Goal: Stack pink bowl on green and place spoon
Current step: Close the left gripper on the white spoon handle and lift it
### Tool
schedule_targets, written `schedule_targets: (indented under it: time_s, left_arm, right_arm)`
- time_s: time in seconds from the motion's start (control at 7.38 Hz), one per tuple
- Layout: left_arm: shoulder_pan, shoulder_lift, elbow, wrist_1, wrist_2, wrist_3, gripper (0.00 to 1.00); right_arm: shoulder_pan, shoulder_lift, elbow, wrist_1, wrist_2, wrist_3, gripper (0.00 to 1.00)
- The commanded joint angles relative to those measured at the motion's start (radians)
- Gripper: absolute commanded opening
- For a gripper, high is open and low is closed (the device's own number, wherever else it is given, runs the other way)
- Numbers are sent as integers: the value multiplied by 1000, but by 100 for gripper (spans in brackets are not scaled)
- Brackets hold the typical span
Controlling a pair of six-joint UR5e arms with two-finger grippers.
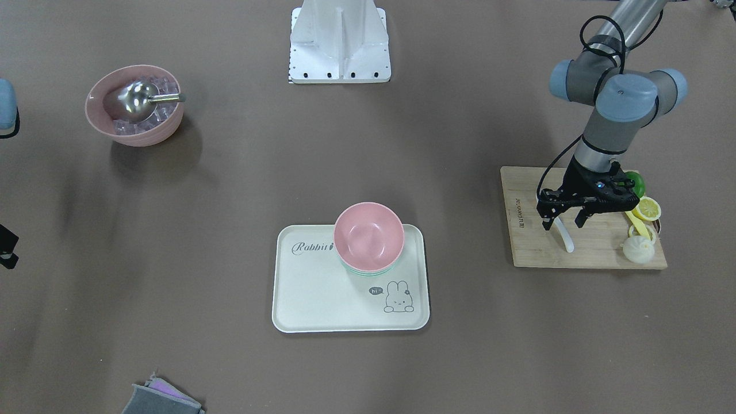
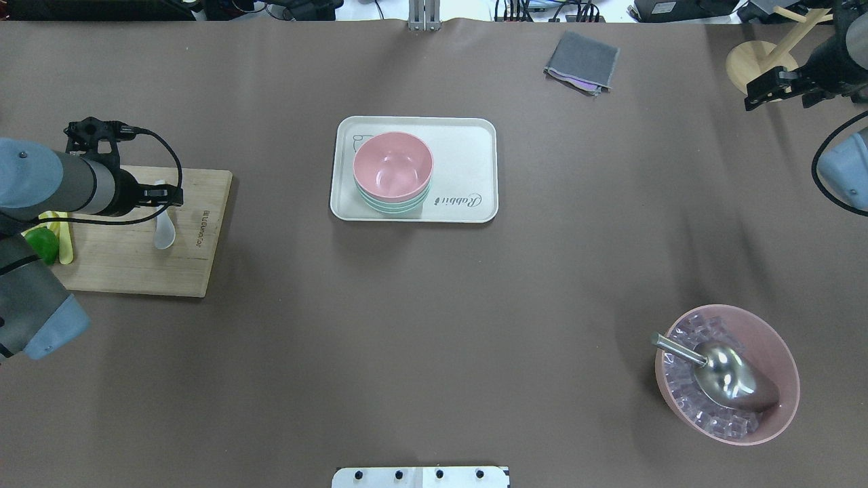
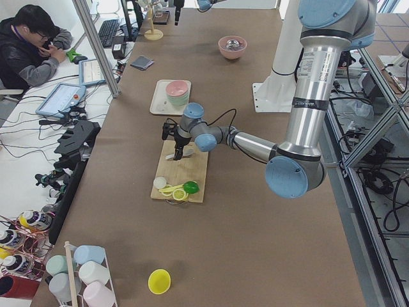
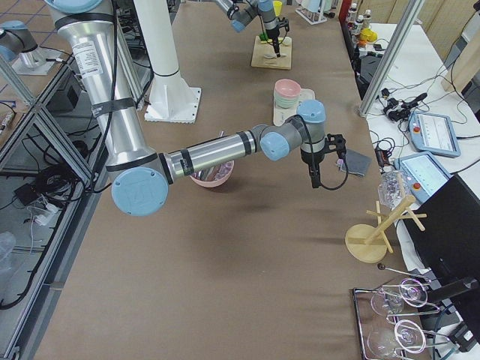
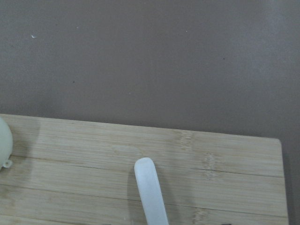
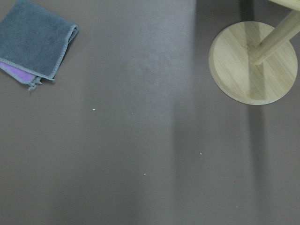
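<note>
The left gripper (image 1: 563,225) hangs low over the wooden cutting board (image 1: 532,247), its 2 fingers spread well apart and pointing down, with nothing between them that I can see it gripping. The white spoon (image 1: 567,240) lies flat on the board right under it. From the front its handle end seems to sit in the gap between the fingers, and the wrist camera shows the end of that handle low in its view. I can't tell whether either finger touches it.

At the board's far end, clear of the fingers, sit a lemon slice (image 1: 647,208), a lime (image 1: 636,181) and a pale round bun-like thing (image 1: 639,250).

Out in the middle of the table, the pink bowl (image 1: 368,236) already sits nested in the green bowl (image 1: 368,272), only a thin green rim showing below it, both on the white rabbit tray (image 1: 310,299). So the stacking looks done to me, and the step in hand is picking up the spoon.

I'd say the next move calls for closing squarely across the thin handle, lifting it, and carrying it well across to the tray. The handle is slim and glossy, so a shallow or off-centre pinch could let it twist or slip.

The right gripper (image 2: 766,91) is moving far off near a wooden stand (image 2: 749,64) and a grey cloth (image 2: 582,61). Its fingers stand wide open. A second pink bowl (image 1: 135,123), holding ice cubes and a metal scoop (image 1: 138,99), stands apart.
</note>
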Motion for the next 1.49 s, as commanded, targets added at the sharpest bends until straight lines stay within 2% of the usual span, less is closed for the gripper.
schedule_targets:
  time_s: [0.0, 0.27, 0.41, 0.81, 1.08, 1.36]
  left_arm:
    - [0, -4, 15, -34, 0, -8, 41]
    - [0, -4, 17, -35, -2, -6, 8]
    - [0, -4, 17, -35, 0, -3, 2]
    - [0, -4, 6, -37, -3, 1, 0]
    - [0, -17, -50, -26, -31, -2, 0]
    - [0, -95, -55, -25, -56, -16, 0]
  right_arm:
    - [17, -17, 2, 0, 0, -18, 100]
    - [19, -17, 2, 0, -1, -18, 100]
    - [19, -17, 2, 0, -1, -18, 100]
    - [19, -19, 2, 0, -1, -18, 100]
    - [26, -34, 2, 0, -1, -18, 100]
    - [34, -116, -6, 0, 2, -38, 100]
